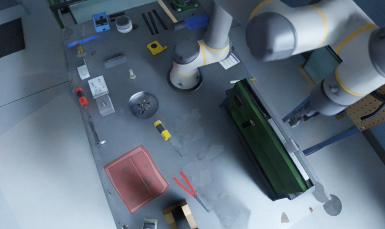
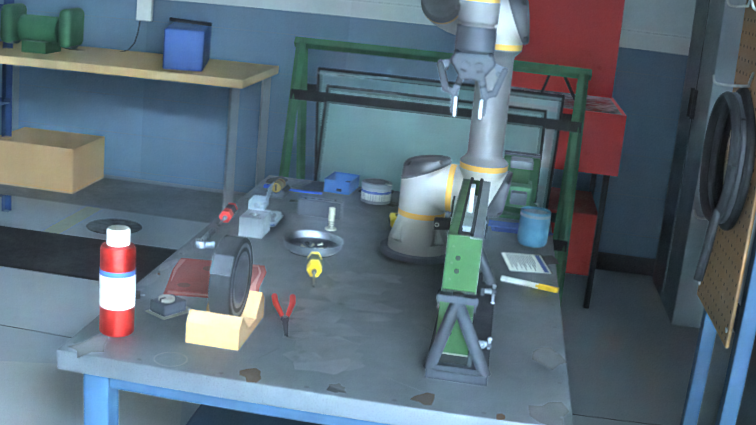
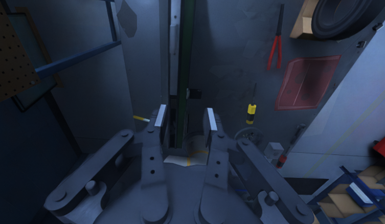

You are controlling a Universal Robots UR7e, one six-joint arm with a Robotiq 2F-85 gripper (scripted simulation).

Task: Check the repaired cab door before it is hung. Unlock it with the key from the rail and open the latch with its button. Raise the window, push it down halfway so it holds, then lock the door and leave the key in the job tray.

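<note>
The green cab door (image 1: 259, 136) (image 2: 465, 243) (image 3: 182, 69) stands on edge in a grey stand at the bench's right side. Its window pane (image 1: 284, 136) (image 3: 173, 41) sits low along the top edge. A dark latch button (image 1: 247, 124) (image 3: 194, 94) projects from the door's face. The key (image 1: 79, 48) with a brass head rests by a blue rail (image 1: 82, 41) at the bench's far left corner. The red job tray (image 1: 135, 178) (image 2: 192, 276) (image 3: 306, 82) lies flat near the front left. My gripper (image 2: 467, 106) (image 3: 185, 119) (image 1: 294, 121) hangs high above the door's top edge, pointing down. It is partly open and holds nothing.
The robot base (image 1: 186, 67) stands just behind the door. A yellow screwdriver (image 1: 163, 134), red pliers (image 1: 188, 186) and a round metal dish (image 1: 143, 104) lie between door and tray. A green glass rack (image 2: 434, 120) stands behind the bench. A pegboard (image 2: 730, 187) hangs on the right.
</note>
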